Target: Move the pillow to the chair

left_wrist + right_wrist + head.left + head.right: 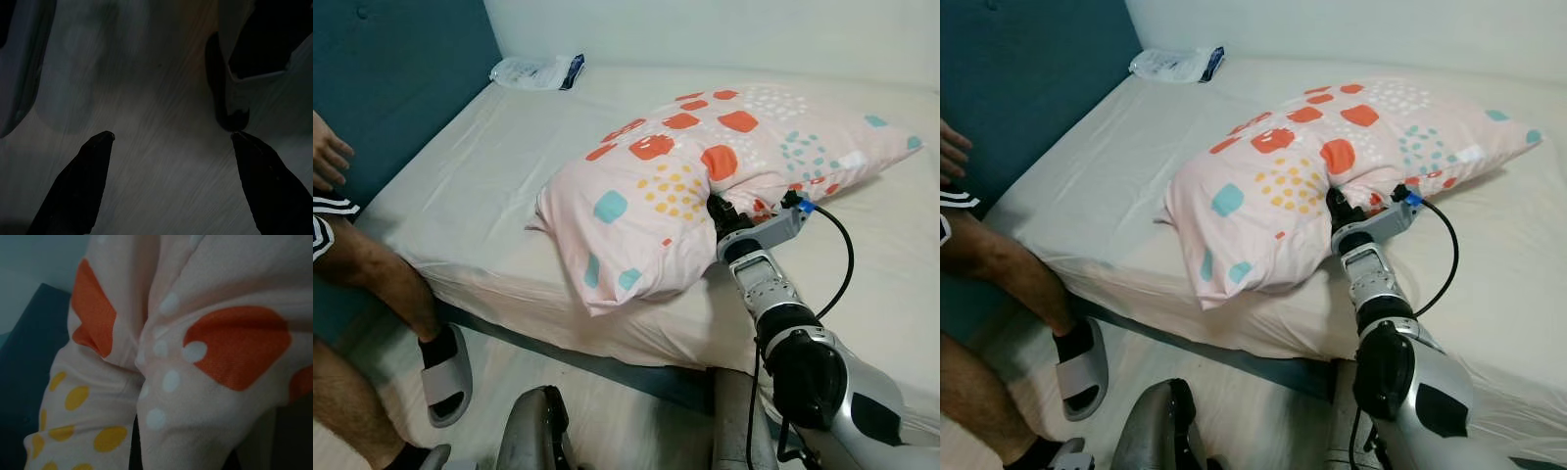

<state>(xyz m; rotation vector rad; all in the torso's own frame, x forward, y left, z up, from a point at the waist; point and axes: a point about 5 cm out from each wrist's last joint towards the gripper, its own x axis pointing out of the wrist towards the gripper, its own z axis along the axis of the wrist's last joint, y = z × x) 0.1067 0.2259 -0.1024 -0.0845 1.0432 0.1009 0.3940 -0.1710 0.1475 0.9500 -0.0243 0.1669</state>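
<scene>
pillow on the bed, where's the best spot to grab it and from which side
Pinch the pillow at the creased middle of its near long edge, coming from the bed's near long side. The fabric bunches into a fold there, where the right tool is already buried, so the load should hang fairly balanced.

Both head cameras are looking forward and down from above the bed (pixel 509 166), sharing almost the same scene, slightly offset sideways. The right wrist camera is facing the pillow (pixel 205 357) from very close. The left wrist camera is looking down past its fingertips (pixel 100 142) at dim flooring.
</scene>
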